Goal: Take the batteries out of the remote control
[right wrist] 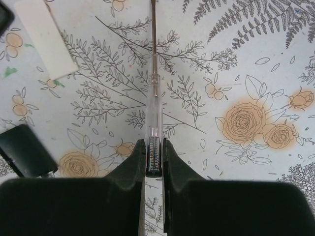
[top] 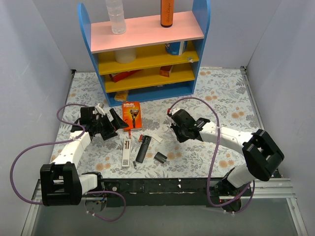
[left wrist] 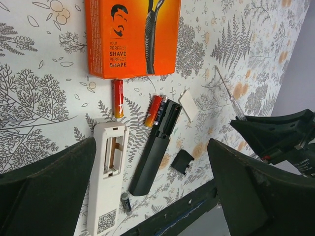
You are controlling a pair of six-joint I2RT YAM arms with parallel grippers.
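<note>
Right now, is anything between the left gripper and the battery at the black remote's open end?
Nothing visible does. The open left gripper hangs above the battery, uncovered against the black remote; the screwdriver in the right gripper is apart.

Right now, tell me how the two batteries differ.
The lone battery lies by itself just below the razor pack; the second battery lies close against the open end of the black remote and seems to touch it. The lone battery points straight at the pack; the second battery is tilted, parallel to the black remote. Both are red-orange with a yellow end and alike in size.
</note>
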